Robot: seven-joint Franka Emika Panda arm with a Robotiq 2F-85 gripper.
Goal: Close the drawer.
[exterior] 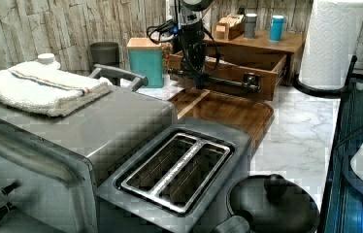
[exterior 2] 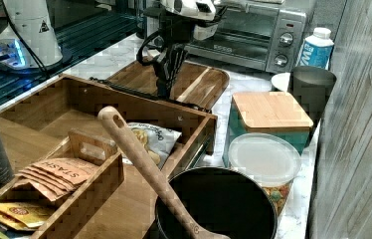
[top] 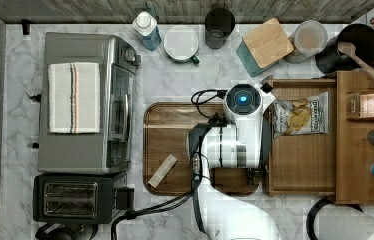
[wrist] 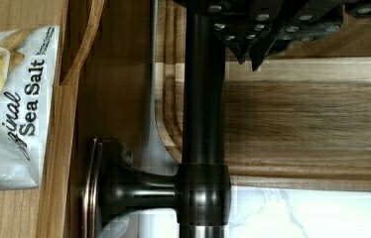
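The drawer [top: 302,160] is a shallow wooden box pulled out from the shelf unit [top: 360,185], and a bag of chips [top: 300,114] lies inside it. Its long black bar handle [wrist: 203,109] runs along the front, seen also as the handle [exterior: 223,81] and the handle [exterior 2: 139,92]. My gripper [wrist: 250,59] is shut with nothing between its fingers. It hangs just beside the bar on the side away from the drawer, over the dark tray. The gripper [exterior 2: 163,87] points down at the bar's height, and the gripper [exterior: 200,80] sits near the bar's middle.
A dark rounded tray [top: 175,125] with a small wooden block [top: 162,170] lies in front of the drawer. A toaster oven [top: 87,100] and toaster [top: 75,197] stand beyond it. A teal box [top: 265,45], cups and a black pot [exterior 2: 219,204] line the wall.
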